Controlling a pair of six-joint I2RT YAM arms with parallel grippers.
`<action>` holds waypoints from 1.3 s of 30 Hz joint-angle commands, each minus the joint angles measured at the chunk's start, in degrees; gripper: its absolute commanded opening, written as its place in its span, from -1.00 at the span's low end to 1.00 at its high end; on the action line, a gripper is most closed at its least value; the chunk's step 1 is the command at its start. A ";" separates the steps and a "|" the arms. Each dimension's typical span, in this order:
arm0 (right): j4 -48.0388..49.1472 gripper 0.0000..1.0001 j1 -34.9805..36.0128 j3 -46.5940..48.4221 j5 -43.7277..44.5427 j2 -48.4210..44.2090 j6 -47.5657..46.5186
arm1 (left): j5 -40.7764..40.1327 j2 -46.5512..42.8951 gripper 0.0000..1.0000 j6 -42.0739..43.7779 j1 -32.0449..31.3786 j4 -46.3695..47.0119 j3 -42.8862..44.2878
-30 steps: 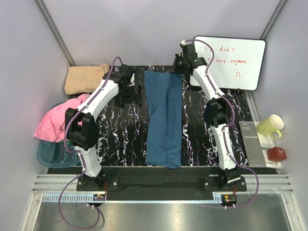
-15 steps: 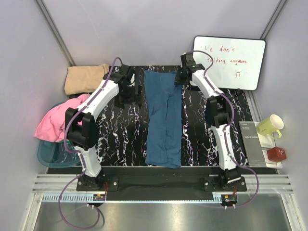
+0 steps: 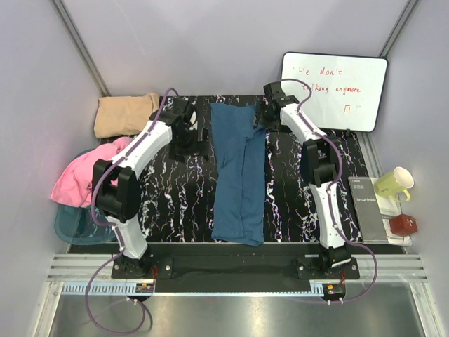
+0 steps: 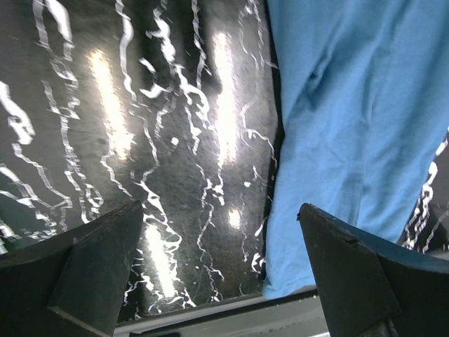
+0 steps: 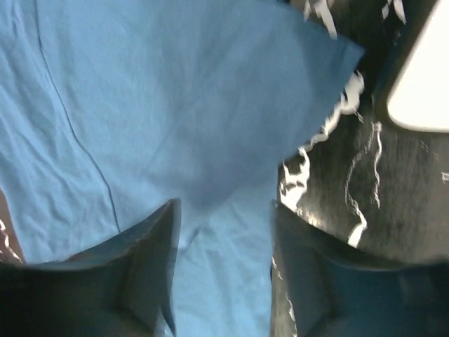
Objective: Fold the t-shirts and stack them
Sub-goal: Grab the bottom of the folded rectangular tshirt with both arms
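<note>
A dark teal-blue t-shirt (image 3: 238, 175) lies folded into a long strip down the middle of the black marbled mat (image 3: 175, 189). My right gripper (image 3: 262, 112) hovers low over its far right corner. In the right wrist view the shirt (image 5: 175, 105) lies flat under the right gripper (image 5: 224, 210), whose jaws stand apart with nothing clamped. My left gripper (image 3: 195, 132) is wide open just left of the shirt's far end. In the left wrist view the left gripper (image 4: 217, 210) spans bare mat and the shirt's edge (image 4: 351, 105). A tan t-shirt (image 3: 125, 114) lies folded at the far left.
A pink t-shirt (image 3: 81, 179) is heaped over a teal basin (image 3: 77, 221) at the left edge. A whiteboard (image 3: 337, 88) leans at the back right. A green mug (image 3: 394, 184), a booklet (image 3: 368, 207) and a red object (image 3: 404, 225) sit at the right.
My right gripper has come down and toward me onto the shirt's far right corner, and its jaws have parted, letting the cloth go. The left arm has barely shifted.
</note>
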 commanded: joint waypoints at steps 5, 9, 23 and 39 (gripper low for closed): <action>1.24 1.00 -0.12 -14.07 -1.63 -20.90 -3.76 | 11.90 -9.51 0.98 -0.34 -1.96 9.58 -15.76; 5.29 1.00 0.06 -23.93 -6.20 -28.20 -2.44 | 14.28 -12.67 0.93 -1.21 -5.12 12.40 -22.43; 0.56 0.87 10.34 -9.47 -16.93 -11.01 -2.53 | 14.46 -20.15 0.34 -16.50 -18.22 24.01 -39.41; -6.74 0.75 11.66 16.39 -19.74 7.55 -0.86 | 14.28 -14.00 -0.51 -20.73 -21.30 25.50 -44.60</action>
